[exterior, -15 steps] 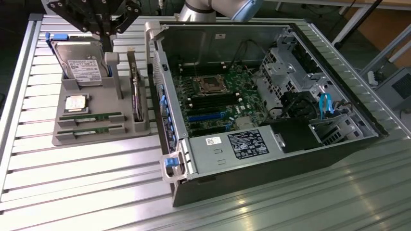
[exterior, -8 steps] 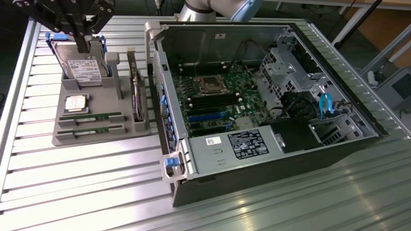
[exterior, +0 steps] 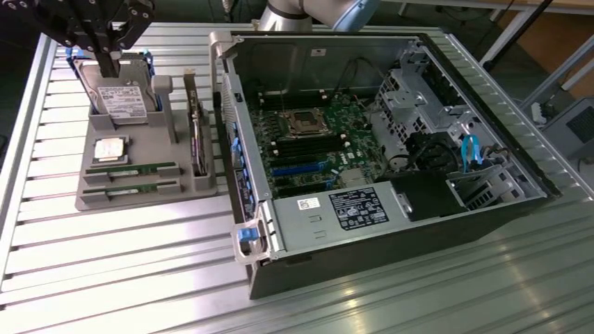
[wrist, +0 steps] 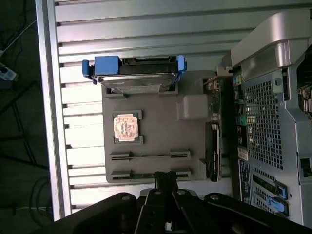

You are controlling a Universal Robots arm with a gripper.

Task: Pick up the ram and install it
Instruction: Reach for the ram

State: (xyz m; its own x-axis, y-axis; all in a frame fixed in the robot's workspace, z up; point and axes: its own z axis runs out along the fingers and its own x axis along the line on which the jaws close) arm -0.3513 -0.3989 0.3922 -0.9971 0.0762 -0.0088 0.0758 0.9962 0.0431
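My gripper point(wrist: 165, 176) has its jaws pressed together on nothing and hangs above the grey holder tray point(wrist: 165, 131). In the tray's two narrow slots sit a ram stick point(exterior: 131, 169) and its twin point(exterior: 131, 188), beside the processor chip point(exterior: 110, 148). The open computer case point(exterior: 390, 139) lies at the exterior view's right.
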